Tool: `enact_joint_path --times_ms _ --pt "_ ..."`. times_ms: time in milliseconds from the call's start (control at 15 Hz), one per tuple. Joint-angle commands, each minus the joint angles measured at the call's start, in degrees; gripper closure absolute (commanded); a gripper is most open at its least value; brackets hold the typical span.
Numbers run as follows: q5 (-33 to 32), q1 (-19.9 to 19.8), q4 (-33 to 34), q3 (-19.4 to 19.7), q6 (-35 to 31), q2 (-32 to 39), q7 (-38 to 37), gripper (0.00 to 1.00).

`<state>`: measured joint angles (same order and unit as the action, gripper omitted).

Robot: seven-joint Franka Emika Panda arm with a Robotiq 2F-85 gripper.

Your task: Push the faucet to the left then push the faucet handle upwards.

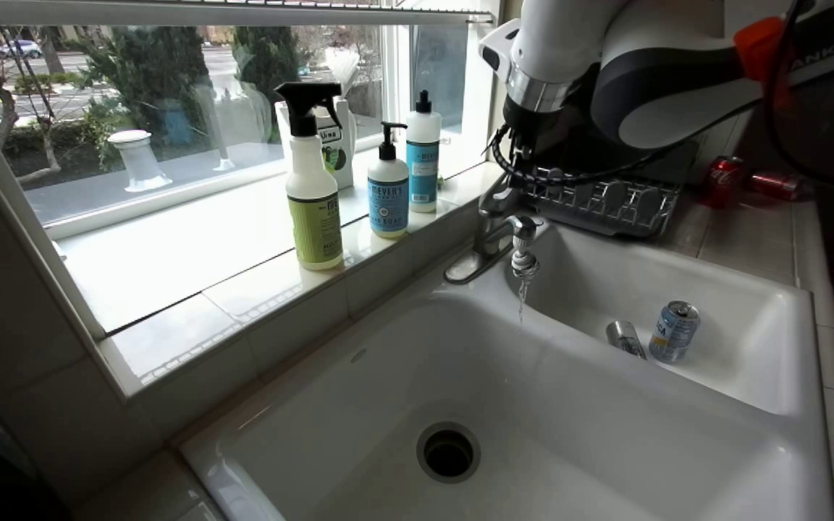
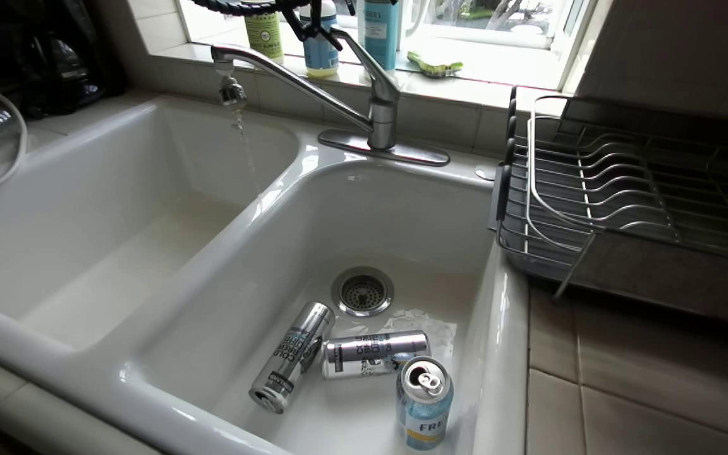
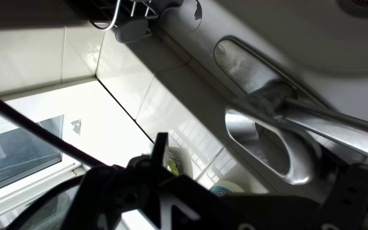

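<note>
The silver faucet (image 1: 486, 239) stands at the back of the double sink and shows in both exterior views (image 2: 382, 123). Its long spout (image 2: 301, 88) points left in that exterior view, and a thin stream of water falls from the tip near the basin divider. The faucet handle (image 2: 370, 63) is a loop lever that slants up over the sill. In the wrist view the handle loop (image 3: 302, 166) lies between the widely parted fingers of my gripper (image 3: 257, 159). My gripper (image 2: 316, 28) is open at the handle's upper end; contact cannot be told.
Soap and spray bottles (image 1: 388, 192) stand on the window sill beside the faucet. A dish rack (image 2: 591, 189) stands right of the sink. Several cans (image 2: 424, 404) lie or stand in the basin. The white divider (image 2: 212, 253) separates the basins.
</note>
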<state>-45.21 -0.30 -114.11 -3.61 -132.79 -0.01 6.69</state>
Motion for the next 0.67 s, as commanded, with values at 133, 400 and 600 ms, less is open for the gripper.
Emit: enact_joint_path --times_ms 133,400,600 --pt "-2.8 -0.1 5.2 1.7 -0.1 2.1 -0.6 0.0" --pt "-2.4 -0.1 4.5 1.8 -0.3 1.3 -1.1 0.0" --pt "-2.4 -0.2 5.0 2.0 0.0 1.1 -1.8 0.0"
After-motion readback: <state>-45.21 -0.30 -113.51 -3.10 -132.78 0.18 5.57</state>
